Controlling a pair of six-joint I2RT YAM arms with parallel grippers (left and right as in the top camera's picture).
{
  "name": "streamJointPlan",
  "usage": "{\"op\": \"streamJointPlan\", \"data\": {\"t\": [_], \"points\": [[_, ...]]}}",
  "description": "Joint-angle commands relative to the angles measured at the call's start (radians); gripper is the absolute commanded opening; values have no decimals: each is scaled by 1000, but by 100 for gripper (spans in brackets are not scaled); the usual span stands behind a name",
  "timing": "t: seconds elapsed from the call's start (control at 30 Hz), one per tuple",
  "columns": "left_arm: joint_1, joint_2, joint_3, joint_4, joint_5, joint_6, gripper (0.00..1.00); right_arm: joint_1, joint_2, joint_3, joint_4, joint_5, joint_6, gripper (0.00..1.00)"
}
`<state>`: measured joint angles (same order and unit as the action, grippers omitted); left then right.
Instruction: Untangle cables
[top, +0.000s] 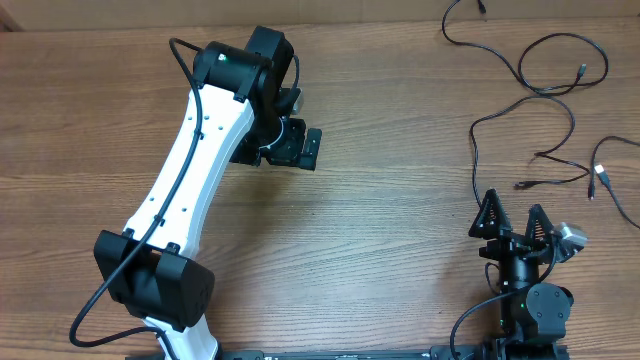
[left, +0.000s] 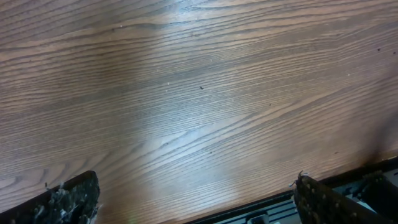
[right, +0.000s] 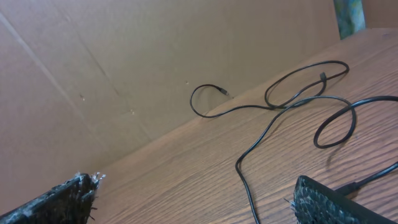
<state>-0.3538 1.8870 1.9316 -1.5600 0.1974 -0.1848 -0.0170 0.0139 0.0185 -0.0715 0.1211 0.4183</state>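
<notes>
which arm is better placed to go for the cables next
Right. The cables lie on the far right, just ahead of the right gripper, whose jaws stand open toward them. The left gripper is far off over bare table, with no cable in its view.

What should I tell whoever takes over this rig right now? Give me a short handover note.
Left end effector: open, empty, over the table, far from the cables.
Right end effector: open, empty, just short of the cables, touching none.
Cables: lying ahead of the right arm, looping and crossing one another.
Done: nothing evident; no cable is gripped.
Left: pick out each cable and pull them apart.
</notes>
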Motion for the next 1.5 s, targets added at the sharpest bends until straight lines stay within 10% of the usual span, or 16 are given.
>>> {"op": "streamJointPlan", "data": {"t": [0.0, 0.6, 0.9, 1.47], "points": [[-2, -30, 14, -2, 9, -11, 100, 6, -7, -10, 2, 16, 0, 100], [-2, -30, 14, -2, 9, -11, 100, 8, -11, -10, 0, 18, -7, 100], [-2, -30, 14, -2, 9, -10, 100, 8, -11, -12, -12, -90, -486, 100], [-3, -30, 14, -2, 9, -11, 100, -4, -11, -11, -9, -86, -505, 100]]}}
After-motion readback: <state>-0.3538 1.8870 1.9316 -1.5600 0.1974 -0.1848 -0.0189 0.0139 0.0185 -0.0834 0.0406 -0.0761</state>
